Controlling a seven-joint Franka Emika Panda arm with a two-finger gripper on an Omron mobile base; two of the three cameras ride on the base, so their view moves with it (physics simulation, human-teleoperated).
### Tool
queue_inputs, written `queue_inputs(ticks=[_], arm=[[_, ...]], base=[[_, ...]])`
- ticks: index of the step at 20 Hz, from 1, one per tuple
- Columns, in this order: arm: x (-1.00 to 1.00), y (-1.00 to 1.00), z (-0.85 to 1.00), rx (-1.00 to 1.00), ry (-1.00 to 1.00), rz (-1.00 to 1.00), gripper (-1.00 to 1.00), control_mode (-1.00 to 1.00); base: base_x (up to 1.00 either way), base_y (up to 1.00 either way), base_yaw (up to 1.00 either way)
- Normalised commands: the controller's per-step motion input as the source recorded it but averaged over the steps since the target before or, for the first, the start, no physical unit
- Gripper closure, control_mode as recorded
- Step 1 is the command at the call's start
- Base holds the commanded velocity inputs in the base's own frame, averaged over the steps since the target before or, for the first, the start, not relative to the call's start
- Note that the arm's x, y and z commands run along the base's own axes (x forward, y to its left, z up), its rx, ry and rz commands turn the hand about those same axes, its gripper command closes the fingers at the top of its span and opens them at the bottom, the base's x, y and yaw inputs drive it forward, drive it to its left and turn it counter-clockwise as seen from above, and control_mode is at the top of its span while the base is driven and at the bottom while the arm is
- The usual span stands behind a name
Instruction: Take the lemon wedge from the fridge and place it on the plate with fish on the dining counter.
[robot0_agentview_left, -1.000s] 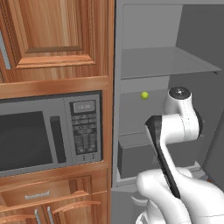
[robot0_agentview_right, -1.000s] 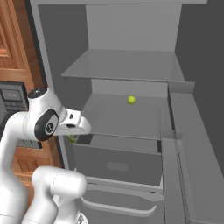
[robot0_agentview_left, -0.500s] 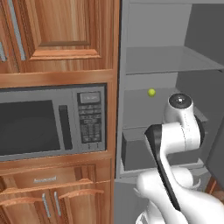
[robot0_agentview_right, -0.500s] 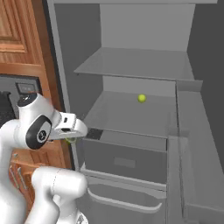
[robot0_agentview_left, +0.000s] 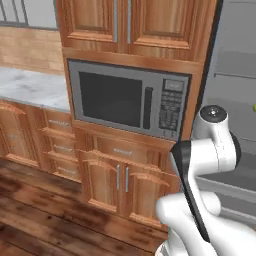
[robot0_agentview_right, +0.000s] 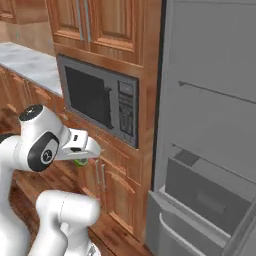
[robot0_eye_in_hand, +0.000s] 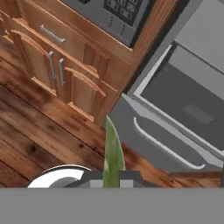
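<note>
Base has swung left: the fridge interior now sits at the right edge, the microwave centred.
Gripper pinched shut on the lemon wedge, over open wood floor before the cabinet doors, clear of the fridge's drawer edge.

Wood cabinets and microwave crowd left; open fridge stands right.
</note>
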Motion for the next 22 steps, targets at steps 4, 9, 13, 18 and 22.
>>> queue_inputs(ticks=[4, 9, 13, 18, 22], arm=[[0.00, 0.00, 0.00, 0.00, 0.00, 0.00, 1.00, 1.00], [0.00, 0.00, 0.00, 0.00, 0.00, 0.00, 1.00, 1.00], [0.00, 0.00, 0.00, 0.00, 0.00, 0.00, 1.00, 1.00], [0.00, 0.00, 0.00, 0.00, 0.00, 0.00, 1.00, 1.00], [0.00, 0.00, 0.00, 0.00, 0.00, 0.00, 1.00, 1.00]], base=[[0.00, 0.00, 1.00], [0.03, 0.00, 0.99], [0.10, 0.00, 0.98], [0.52, -0.05, 0.87], [0.68, -0.34, 0.72]])
